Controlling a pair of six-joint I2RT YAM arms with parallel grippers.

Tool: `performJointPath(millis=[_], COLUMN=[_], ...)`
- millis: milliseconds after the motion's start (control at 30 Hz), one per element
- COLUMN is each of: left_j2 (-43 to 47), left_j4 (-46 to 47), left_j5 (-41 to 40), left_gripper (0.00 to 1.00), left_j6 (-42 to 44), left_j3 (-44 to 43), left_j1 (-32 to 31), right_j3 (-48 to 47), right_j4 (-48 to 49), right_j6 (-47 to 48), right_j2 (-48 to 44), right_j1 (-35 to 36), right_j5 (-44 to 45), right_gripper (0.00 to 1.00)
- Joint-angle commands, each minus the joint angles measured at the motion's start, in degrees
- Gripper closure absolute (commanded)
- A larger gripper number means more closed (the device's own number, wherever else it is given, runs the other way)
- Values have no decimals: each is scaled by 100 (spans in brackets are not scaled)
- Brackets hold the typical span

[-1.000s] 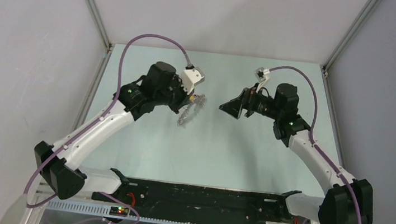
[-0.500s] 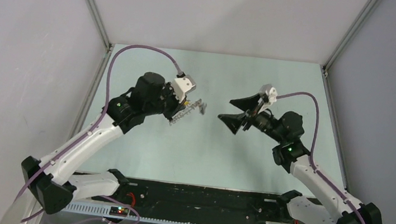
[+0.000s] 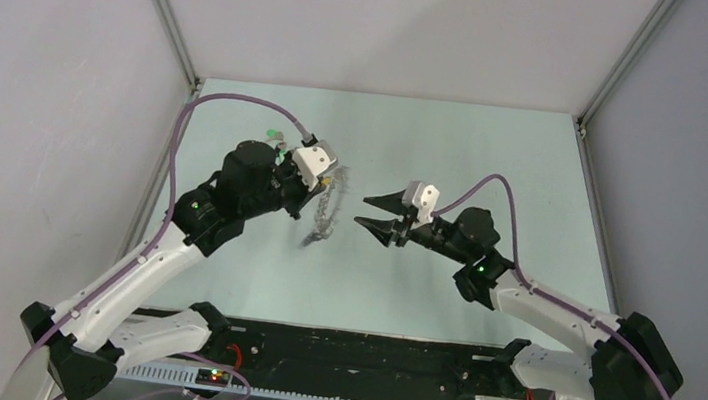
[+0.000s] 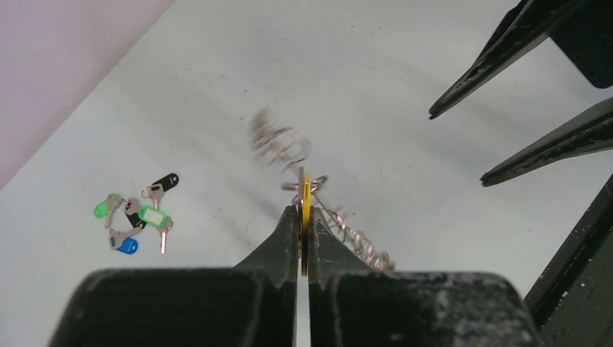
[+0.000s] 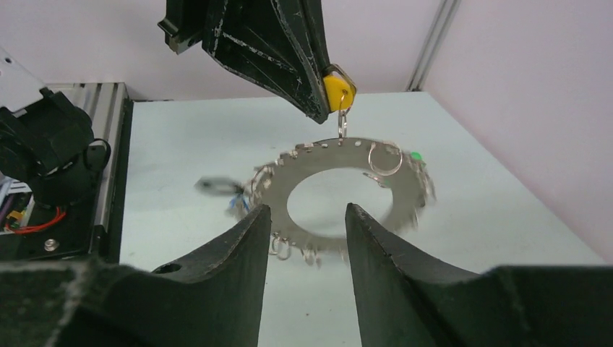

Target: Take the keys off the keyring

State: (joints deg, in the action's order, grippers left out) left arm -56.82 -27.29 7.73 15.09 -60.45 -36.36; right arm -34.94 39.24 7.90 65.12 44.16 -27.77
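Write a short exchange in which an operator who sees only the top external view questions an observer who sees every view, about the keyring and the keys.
Operator: What exactly is the left gripper pinching? From above I only see a blur there.
Observer: A yellow key head; the keyring hangs from it by a small loop.
Operator: Are any keys already off? The left arm blocks my view.
Observer: Yes. A cluster of loose keys with green, black and blue heads lies on the table, apart from the keyring.
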Motion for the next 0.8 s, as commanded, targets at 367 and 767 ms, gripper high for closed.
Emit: performJointPath(millis=[367, 767], left_j2=[252, 329], left_j4=[563, 585], left_j5=[304, 590], left_gripper=[100, 100], left_j6=[236, 325], left_j3=[19, 50], left_j1=[-27, -35], right_j3=[-819, -1094], right_j4=[1322, 999], right_j6=[382, 568], right_j2=[1011, 1248], right_j1=[241, 251], right_j5=[-7, -126], right_gripper=[58, 58])
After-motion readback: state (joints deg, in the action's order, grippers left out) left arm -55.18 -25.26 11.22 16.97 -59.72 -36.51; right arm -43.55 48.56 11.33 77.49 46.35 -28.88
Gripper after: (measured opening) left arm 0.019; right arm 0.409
